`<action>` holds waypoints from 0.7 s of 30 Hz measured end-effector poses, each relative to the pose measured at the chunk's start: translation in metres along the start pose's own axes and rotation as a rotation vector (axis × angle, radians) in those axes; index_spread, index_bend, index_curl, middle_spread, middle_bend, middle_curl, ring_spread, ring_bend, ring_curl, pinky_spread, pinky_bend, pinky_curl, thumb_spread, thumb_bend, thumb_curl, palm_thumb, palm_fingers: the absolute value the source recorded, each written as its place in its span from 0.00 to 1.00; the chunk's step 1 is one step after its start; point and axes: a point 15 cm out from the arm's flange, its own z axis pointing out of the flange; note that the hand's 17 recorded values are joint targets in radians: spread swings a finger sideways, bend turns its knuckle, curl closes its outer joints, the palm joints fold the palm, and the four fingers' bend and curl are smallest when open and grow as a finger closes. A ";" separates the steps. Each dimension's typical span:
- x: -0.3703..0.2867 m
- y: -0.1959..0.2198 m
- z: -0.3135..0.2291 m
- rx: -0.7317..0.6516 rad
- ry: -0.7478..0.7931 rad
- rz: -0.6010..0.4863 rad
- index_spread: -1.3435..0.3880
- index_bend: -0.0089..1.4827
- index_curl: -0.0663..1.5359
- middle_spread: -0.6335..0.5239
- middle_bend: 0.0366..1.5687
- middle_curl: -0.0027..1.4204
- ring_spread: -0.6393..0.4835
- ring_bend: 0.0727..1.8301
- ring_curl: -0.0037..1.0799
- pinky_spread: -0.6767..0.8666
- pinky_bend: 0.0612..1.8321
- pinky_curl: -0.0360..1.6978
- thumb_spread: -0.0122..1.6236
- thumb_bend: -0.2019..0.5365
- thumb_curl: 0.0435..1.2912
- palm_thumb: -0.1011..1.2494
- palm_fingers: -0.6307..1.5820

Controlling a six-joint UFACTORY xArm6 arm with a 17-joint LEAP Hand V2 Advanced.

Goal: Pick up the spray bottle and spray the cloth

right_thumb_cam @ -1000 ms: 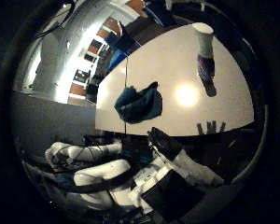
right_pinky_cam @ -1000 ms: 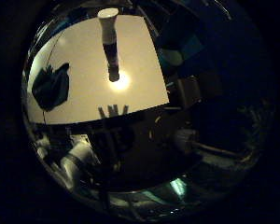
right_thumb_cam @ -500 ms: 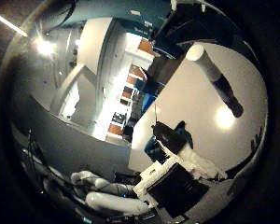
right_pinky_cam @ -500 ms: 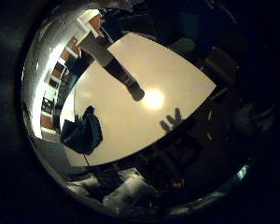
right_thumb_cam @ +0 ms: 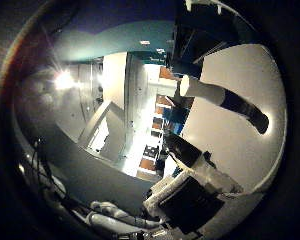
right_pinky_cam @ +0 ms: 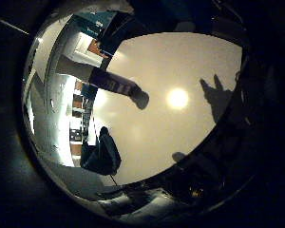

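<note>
hand [right_thumb_cam: 190, 195] grip state unclear; white-capped, dark-banded spray bottle [right_pinky_cam: 111, 83] stands on table [right_pinky_cam: 180, 61] near dark cloth [right_pinky_cam: 100, 154].

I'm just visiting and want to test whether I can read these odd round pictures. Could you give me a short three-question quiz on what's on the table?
1. True or false: the spray bottle is standing on the white table.
2. What lies on the table apart from the bottle?
A. a dark crumpled cloth
B. a red bowl
C. a stack of plates
3. Fill in: the bottle and the cloth are ____ (touching / apart).

Key
1. True: it stands upright on the tabletop, not held by the hand.
2. A.
3. Apart: bare table shows between them.
</note>
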 end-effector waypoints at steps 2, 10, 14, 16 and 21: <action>0.005 0.001 0.006 -0.006 -0.006 0.008 0.70 0.12 0.22 0.73 0.16 0.25 0.80 0.19 0.26 0.73 0.44 0.02 0.63 0.24 0.25 0.58 0.34; 0.018 0.001 0.031 -0.034 -0.005 0.020 0.71 0.12 0.24 0.77 0.15 0.25 0.83 0.13 0.23 0.72 0.42 0.02 0.63 0.24 0.25 0.57 0.33; 0.020 0.000 0.051 -0.051 -0.018 0.023 0.72 0.12 0.24 0.78 0.15 0.24 0.83 0.11 0.22 0.71 0.40 0.02 0.63 0.24 0.24 0.57 0.33; 0.020 0.000 0.059 -0.065 -0.019 0.014 0.72 0.12 0.24 0.78 0.14 0.24 0.83 0.11 0.22 0.71 0.39 0.02 0.63 0.24 0.24 0.57 0.33; 0.021 0.000 0.075 -0.086 -0.009 0.003 0.73 0.11 0.24 0.76 0.13 0.24 0.81 0.13 0.24 0.71 0.37 0.03 0.62 0.24 0.24 0.58 0.33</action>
